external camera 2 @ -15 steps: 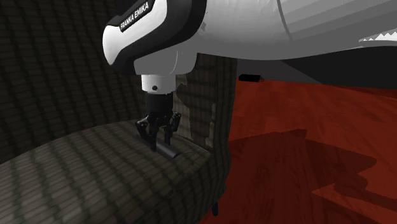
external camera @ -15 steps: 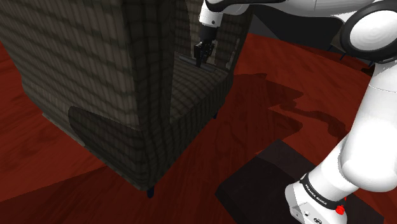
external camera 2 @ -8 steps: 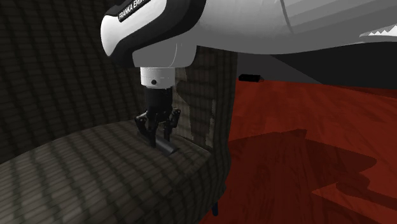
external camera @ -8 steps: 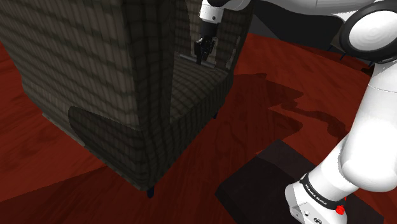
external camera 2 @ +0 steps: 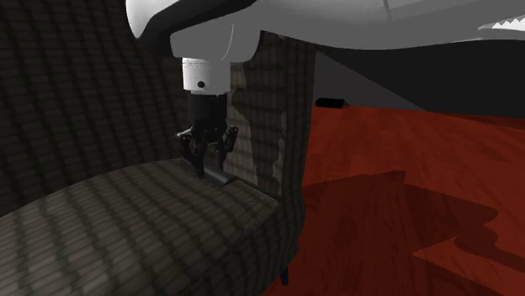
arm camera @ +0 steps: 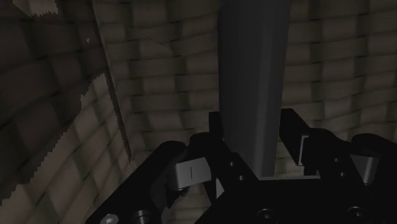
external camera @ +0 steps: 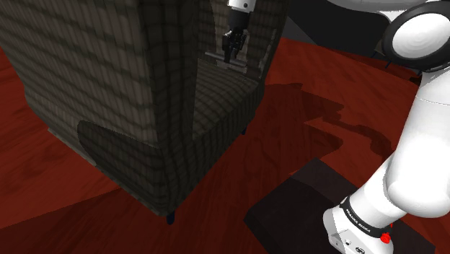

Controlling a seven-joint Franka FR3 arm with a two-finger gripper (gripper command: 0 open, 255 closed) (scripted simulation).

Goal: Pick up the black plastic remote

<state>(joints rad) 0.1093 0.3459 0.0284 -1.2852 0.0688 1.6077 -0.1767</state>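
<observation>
Your gripper (external camera 2: 210, 166) pinches the dark grey remote (external camera 2: 220, 178) between its two black fingers (arm camera: 289, 133). The remote's long body runs out past the fingertips. It hangs close over the seat of the checked armchair (external camera 2: 126, 227), near the backrest. White lettering on the black band (external camera: 360, 219) is too small to read. Red floor (external camera 2: 404, 168) lies beyond the chair.

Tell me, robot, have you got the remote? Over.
Gripper shut on dark grey remote. Remote held just above armchair seat. Chair's side panel close beside it.
</observation>
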